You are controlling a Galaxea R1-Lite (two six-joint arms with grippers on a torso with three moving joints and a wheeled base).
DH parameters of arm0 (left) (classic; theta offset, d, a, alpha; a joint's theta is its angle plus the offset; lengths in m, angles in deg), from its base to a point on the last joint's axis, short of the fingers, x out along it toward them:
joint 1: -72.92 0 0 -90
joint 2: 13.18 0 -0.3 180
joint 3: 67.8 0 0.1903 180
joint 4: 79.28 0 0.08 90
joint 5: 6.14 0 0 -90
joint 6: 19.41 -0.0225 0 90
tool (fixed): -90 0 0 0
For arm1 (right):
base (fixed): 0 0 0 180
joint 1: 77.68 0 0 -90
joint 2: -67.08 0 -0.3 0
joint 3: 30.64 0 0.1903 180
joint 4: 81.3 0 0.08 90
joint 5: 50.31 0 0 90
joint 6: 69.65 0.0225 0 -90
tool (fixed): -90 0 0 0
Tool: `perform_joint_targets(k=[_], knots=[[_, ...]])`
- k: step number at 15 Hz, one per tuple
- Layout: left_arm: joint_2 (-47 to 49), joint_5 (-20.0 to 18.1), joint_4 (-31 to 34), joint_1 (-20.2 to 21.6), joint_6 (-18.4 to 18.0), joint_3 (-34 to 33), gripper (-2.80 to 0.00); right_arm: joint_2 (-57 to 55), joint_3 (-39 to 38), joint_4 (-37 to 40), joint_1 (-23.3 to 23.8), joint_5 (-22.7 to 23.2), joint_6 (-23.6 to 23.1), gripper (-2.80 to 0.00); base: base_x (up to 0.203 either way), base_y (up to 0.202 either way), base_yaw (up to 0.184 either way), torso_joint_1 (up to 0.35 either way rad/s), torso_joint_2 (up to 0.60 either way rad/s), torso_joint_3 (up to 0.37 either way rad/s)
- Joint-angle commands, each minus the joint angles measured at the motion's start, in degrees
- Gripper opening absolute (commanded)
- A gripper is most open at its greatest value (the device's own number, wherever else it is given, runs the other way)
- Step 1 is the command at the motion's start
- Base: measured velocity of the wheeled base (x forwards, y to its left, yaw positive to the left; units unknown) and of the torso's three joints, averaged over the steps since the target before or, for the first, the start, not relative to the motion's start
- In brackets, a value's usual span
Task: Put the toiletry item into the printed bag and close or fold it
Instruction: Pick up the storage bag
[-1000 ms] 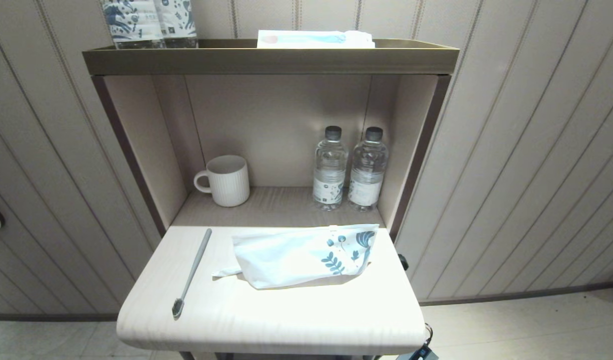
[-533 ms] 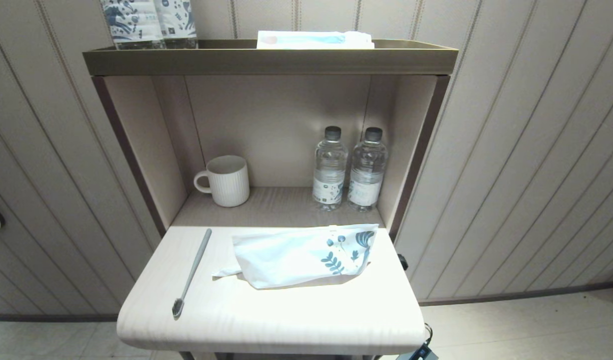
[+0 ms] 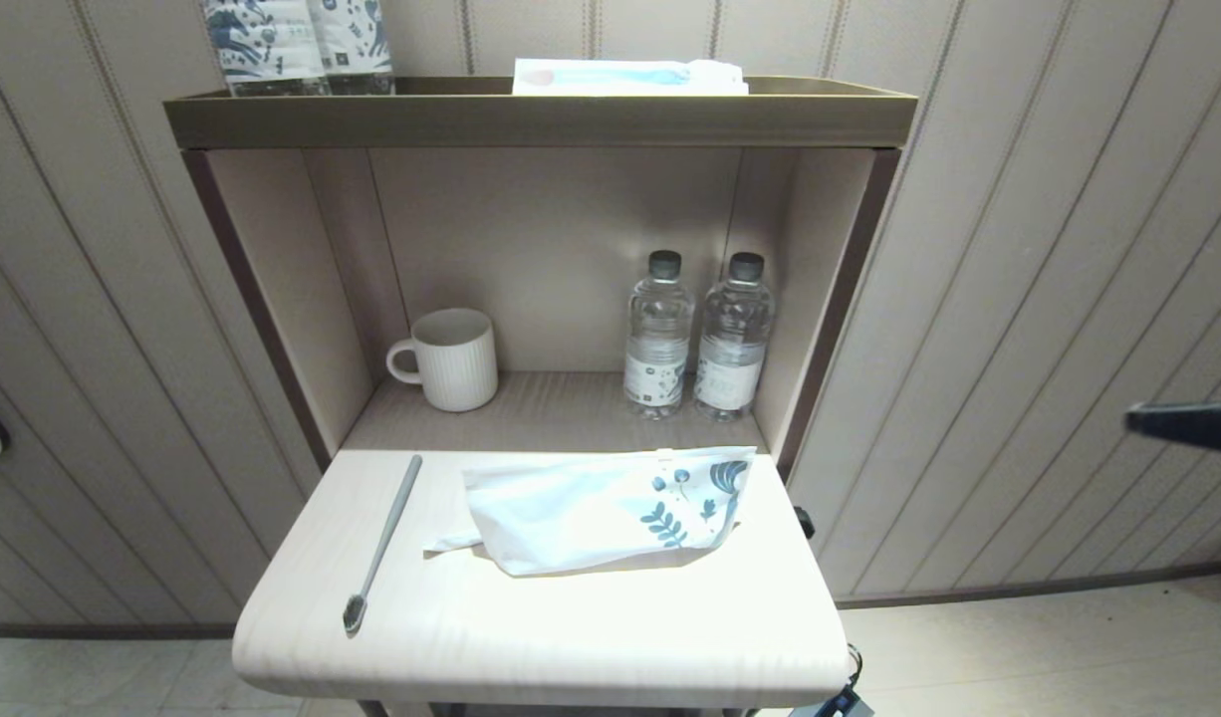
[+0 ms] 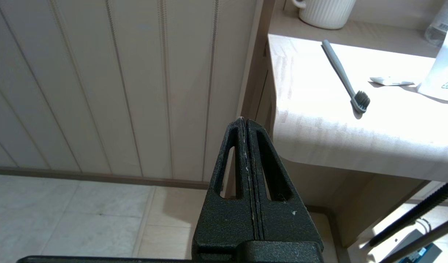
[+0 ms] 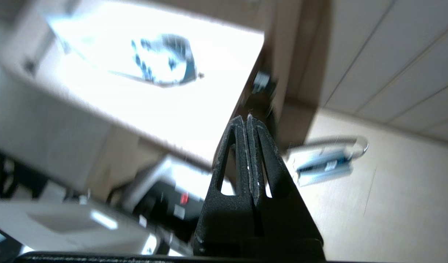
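Note:
A slim grey toothbrush (image 3: 381,543) lies on the left of the pale table (image 3: 571,637), its dark bristle head toward the front edge. To its right the printed bag (image 3: 601,508) lies flat, its teal leaf print at the right end. My left gripper (image 4: 245,120) is shut and empty, low beside the table's left front corner; the toothbrush (image 4: 342,73) lies ahead of it. My right gripper (image 5: 245,117) is shut and empty, off the table's right side, with the printed bag (image 5: 162,60) ahead. Its dark tip (image 3: 1183,423) shows at the head view's right edge.
A white ribbed mug (image 3: 449,358) and two water bottles (image 3: 695,339) stand in the open shelf behind the table. A short pale strip (image 3: 451,543) lies by the bag's left end. Blue-patterned packs (image 3: 297,45) and a flat box (image 3: 625,78) sit on the top shelf.
The right gripper's dark tip has come into the head view at the right edge. The toothbrush and bag have not moved.

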Motion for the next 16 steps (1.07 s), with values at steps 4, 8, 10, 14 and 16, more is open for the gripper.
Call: perform_joint_targets(k=[4, 8, 10, 14, 16], knots=[[0.09, 0.0, -0.02, 0.01, 0.07, 0.0, -2.8, -9.78, -7.38, -4.22, -1.16, 3.49, -4.26, 0.0, 0.0, 0.0, 0.0, 0.0, 0.0, 0.0], [0.09, 0.07, -0.02, 0.01, 0.07, 0.0, -2.8, -11.13, -13.99, -17.27, -1.39, 5.67, -4.53, -2.8, 0.0, 0.0, 0.0, 0.0, 0.0, 0.0], [0.09, 0.0, -0.02, 0.01, 0.07, 0.0, -2.8, -13.3, -16.05, -23.95, -1.47, 7.37, -4.69, -2.8, 0.0, 0.0, 0.0, 0.0, 0.0, 0.0], [0.09, 0.03, -0.02, 0.01, 0.07, 0.0, -2.8, -15.67, -16.94, -26.46, -1.71, 7.99, -5.09, -2.8, 0.0, 0.0, 0.0, 0.0, 0.0, 0.0], [0.09, -0.01, -0.02, 0.01, 0.07, 0.0, -2.8, -16.79, -17.26, -28.02, -1.74, 7.98, -5.78, -2.8, 0.0, 0.0, 0.0, 0.0, 0.0, 0.0]])
